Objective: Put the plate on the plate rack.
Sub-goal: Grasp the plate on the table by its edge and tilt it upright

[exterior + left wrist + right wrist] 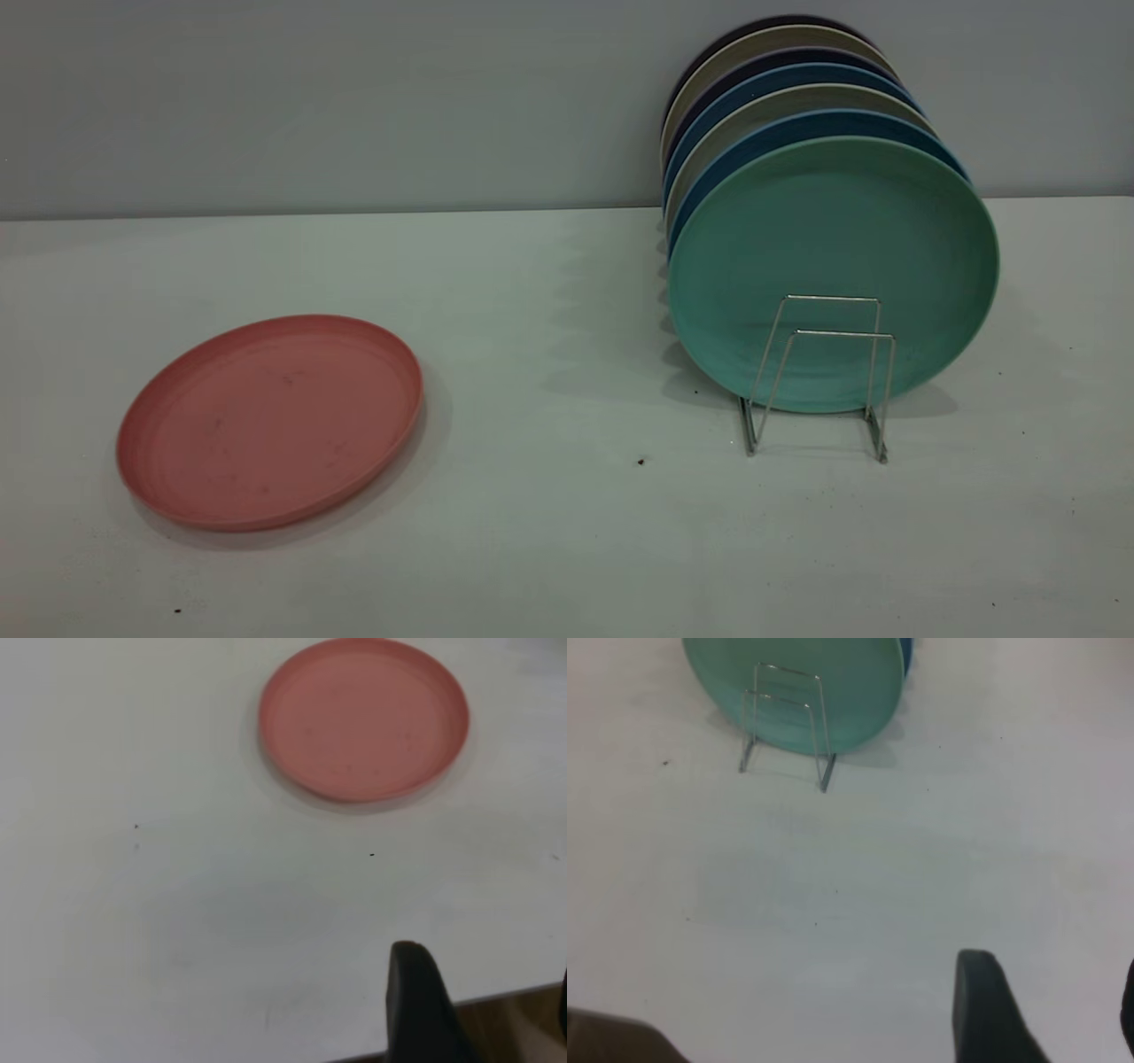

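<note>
While plate (270, 421) lies flat, plate rack (819, 377) unlabelled

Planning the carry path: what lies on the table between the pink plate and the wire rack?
Only bare table lies between the pink plate and the plate rack, apart from one tiny dark speck, as the exterior view shows.

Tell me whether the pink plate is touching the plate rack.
Apart. The exterior view shows the pink plate lying flat on the table at the left, with a wide stretch of bare tabletop between it and the plate rack at the right.
</note>
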You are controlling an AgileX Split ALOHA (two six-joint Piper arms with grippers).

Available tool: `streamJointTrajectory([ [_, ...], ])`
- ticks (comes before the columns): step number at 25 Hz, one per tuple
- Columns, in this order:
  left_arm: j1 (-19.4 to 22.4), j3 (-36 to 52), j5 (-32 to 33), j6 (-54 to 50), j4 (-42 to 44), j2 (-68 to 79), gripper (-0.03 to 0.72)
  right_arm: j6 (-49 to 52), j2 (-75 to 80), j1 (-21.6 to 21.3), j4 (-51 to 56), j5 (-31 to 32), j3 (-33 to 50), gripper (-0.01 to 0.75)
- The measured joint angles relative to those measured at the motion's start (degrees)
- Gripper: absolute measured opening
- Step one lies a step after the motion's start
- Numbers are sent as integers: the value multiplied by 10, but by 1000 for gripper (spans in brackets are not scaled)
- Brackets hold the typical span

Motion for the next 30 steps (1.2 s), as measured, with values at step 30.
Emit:
streamJointTrajectory([
  [30, -12, -13, -339, -241, 150, 625, 416, 25, 381, 96, -46, -169, -102, 380],
])
